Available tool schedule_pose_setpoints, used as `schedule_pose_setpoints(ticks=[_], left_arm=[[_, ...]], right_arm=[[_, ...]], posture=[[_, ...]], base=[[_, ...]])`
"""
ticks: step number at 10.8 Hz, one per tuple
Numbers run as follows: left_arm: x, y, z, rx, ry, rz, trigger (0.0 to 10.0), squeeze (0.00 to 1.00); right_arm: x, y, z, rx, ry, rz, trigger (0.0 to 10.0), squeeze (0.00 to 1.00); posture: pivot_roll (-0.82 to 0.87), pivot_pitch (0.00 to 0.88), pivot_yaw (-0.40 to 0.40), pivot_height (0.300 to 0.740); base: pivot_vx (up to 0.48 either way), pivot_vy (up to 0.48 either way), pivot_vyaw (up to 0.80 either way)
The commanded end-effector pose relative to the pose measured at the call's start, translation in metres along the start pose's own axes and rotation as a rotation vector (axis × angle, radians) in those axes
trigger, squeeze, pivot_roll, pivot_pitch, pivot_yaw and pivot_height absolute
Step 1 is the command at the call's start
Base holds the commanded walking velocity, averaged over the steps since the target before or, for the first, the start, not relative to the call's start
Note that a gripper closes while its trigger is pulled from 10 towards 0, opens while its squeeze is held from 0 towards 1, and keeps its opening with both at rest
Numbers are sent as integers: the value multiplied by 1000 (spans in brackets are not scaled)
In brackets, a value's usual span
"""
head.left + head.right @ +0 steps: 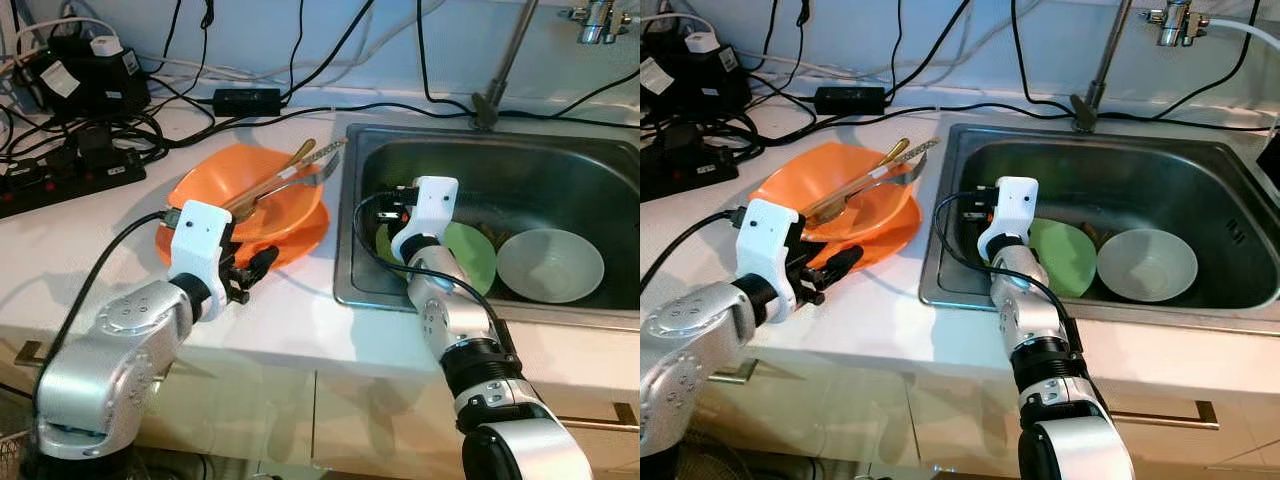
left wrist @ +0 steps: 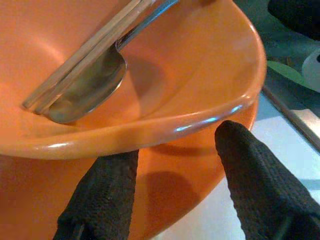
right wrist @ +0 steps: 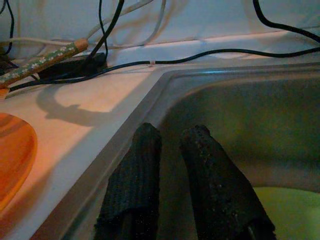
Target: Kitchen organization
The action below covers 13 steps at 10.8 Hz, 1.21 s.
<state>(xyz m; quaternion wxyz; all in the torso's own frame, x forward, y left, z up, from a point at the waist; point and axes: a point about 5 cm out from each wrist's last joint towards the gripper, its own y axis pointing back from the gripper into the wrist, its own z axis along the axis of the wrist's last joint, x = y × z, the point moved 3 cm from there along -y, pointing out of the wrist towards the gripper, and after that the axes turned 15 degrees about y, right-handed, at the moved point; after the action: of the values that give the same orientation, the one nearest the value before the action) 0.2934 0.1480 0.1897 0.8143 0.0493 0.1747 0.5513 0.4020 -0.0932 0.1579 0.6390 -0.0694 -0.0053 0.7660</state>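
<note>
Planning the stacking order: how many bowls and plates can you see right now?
4: an orange bowl on an orange plate on the counter, holding utensils; a green plate and a white bowl in the sink. The right arm may hide more.

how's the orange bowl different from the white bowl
The orange bowl sits on the counter, stacked on an orange plate; the white bowl sits down in the sink. The orange bowl holds a spoon and chopsticks; the white bowl looks empty. The left claw is at the orange bowl's rim. Both stand upright.
</note>
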Motion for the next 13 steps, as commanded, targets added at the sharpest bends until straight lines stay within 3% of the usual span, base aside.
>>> schedule_pose_setpoints(ticks=[1, 6, 8, 9, 10, 11, 12, 13], left_arm=[[-2, 5, 4, 1, -22, -18, 10000, 0], [49, 34, 10, 28, -56, 197, 10000, 0], [76, 45, 15, 11, -74, 355, 10000, 0], [97, 54, 24, -33, -130, 500, 10000, 0], [104, 58, 29, -60, -154, 557, 10000, 0], [114, 65, 44, -130, -247, 672, 10000, 0], [115, 68, 60, -218, -371, 752, 10000, 0], [110, 65, 69, -286, -417, 753, 10000, 0]], right_arm=[[1, -3, 4, -13, -5, 2, 10000, 0], [5, -5, 5, -11, -13, 14, 10000, 0], [5, -5, 5, -13, -14, 14, 10000, 0], [5, -5, 4, -12, -13, 12, 10000, 0], [4, -5, 4, -12, -12, 11, 10000, 0], [3, -5, 4, -12, -10, 8, 10000, 0], [2, -5, 4, -13, -8, 5, 10000, 0], [1, -5, 4, -14, -7, 3, 10000, 0]], posture=[[268, 65, -4, 740], [292, 72, -16, 740], [290, 69, -16, 740], [287, 69, -17, 740], [287, 69, -17, 740], [282, 69, -19, 740], [280, 67, -19, 740], [280, 67, -19, 740]], base=[[0, 0, 0], [0, 0, 0], [0, 0, 0], [0, 0, 0], [0, 0, 0], [0, 0, 0], [0, 0, 0], [0, 0, 0]])
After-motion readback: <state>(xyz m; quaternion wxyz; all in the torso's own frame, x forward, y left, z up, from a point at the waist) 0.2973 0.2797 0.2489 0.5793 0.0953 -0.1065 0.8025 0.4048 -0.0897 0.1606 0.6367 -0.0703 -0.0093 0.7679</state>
